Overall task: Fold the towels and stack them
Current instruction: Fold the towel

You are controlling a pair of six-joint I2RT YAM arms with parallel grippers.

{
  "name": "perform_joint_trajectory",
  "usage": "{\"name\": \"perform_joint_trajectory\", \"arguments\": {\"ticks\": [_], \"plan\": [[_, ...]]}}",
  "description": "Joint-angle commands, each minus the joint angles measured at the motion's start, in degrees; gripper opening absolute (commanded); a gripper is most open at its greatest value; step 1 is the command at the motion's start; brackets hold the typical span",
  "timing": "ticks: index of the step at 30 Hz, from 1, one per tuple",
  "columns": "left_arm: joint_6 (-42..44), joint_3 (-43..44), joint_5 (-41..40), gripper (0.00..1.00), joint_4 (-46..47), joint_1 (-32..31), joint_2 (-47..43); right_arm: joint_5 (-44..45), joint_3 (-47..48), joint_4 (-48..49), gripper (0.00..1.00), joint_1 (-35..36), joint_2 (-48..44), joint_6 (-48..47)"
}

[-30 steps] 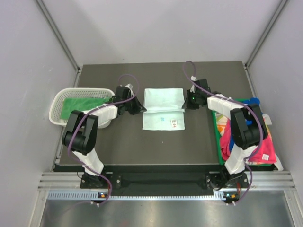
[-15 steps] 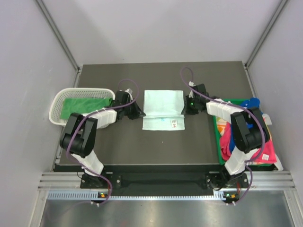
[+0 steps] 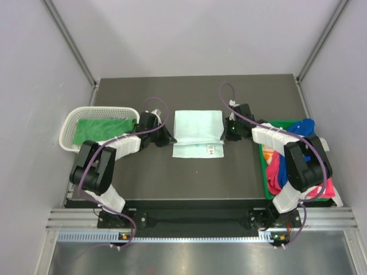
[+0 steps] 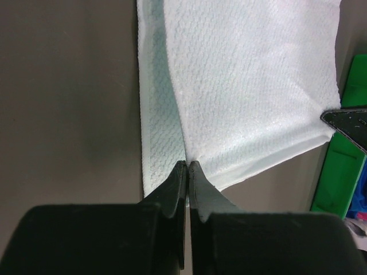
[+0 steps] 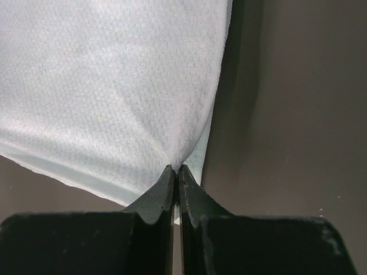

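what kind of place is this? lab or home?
Probably a lab test cell, not a home: bare grey panel walls box in a dark table on aluminium framing, with a green towel in a white mesh basket and a pale towel pinched by the left claw and right claw.

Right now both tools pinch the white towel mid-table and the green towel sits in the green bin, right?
No. The green towel lies in the white mesh basket, not the green bin: see the top external view. The left tool and right tool do pinch the white towel mid-table.
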Motion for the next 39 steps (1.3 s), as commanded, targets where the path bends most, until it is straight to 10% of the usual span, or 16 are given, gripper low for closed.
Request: {"name": "perform_joint_trajectory", "arguments": {"ticks": [1,39], "plan": [[1.68,-1.38,-1.38,0.00,1.43,0.17,-3.24,2.47,-0.67,0.27,0.00,0.65,-3.46,-0.32],[3.26,-8.32,0.56,0.00,4.07,-1.23,-4.21,6.25,-9.29,2.82,0.05,3.91,-6.98,1.08]]}}
